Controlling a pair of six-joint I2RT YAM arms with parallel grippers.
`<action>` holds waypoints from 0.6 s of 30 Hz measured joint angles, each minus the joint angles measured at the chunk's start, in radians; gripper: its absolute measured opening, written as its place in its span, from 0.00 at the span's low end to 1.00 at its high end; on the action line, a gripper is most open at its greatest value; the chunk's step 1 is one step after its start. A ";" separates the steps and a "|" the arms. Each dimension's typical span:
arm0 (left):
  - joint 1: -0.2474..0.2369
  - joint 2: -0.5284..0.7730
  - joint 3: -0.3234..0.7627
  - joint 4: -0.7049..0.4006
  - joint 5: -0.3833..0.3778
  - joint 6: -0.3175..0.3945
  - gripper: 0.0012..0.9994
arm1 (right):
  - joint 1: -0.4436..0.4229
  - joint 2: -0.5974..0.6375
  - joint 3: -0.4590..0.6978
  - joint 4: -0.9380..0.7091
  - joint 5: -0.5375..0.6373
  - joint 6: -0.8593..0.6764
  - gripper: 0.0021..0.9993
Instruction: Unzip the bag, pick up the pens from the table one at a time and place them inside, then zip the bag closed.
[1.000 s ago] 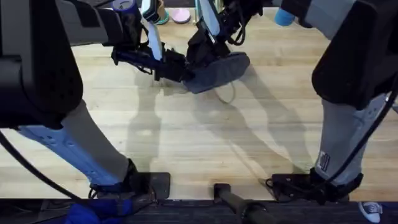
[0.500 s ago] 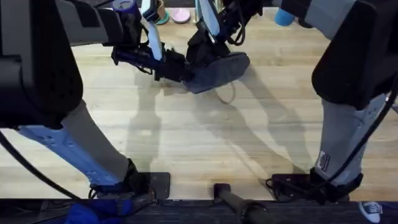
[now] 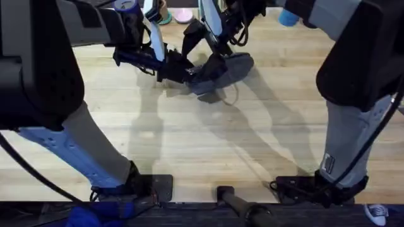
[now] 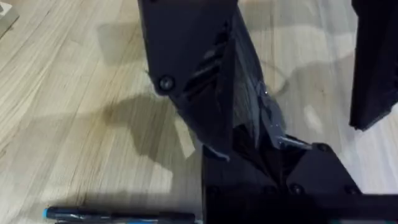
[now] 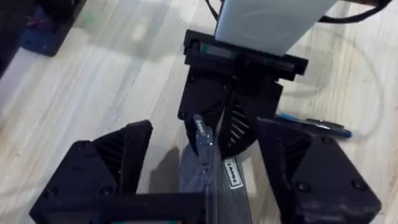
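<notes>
The grey-blue bag [image 3: 232, 65] lies on the table [image 3: 189, 139] at the far middle. My left gripper [image 3: 185, 70] is shut on the bag's left end, which also shows in the right wrist view, with the left gripper [image 5: 231, 121] facing the camera. My right gripper [image 3: 205, 52] hangs open over the bag [image 5: 211, 183], its fingers [image 5: 112, 158] wide apart on either side of the zipper. The silver zipper pull [image 5: 201, 132] stands between them, untouched. A black pen [image 5: 314, 124] with a blue tip lies on the wood beside the left gripper; the pen [image 4: 118, 214] also shows in the left wrist view.
A thin cord loop [image 3: 231, 94] lies on the wood just in front of the bag. A pink object [image 3: 184, 16] and a blue cup [image 3: 288, 17] stand at the table's far edge. Both arms' upper links loom large at the sides.
My right gripper has opened where it was, its fingers now spread apart. The left gripper and the bag have stayed in place.
</notes>
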 joint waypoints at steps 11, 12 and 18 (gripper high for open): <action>0.000 0.000 0.000 0.000 0.000 0.000 0.04 | 0.000 0.000 0.001 0.000 0.000 0.000 1.00; 0.000 0.000 0.000 0.000 0.000 0.000 0.04 | 0.000 0.000 0.001 0.000 0.001 0.000 1.00; 0.000 0.000 0.000 0.000 0.000 0.000 0.04 | -0.005 0.000 0.001 0.004 0.002 0.000 1.00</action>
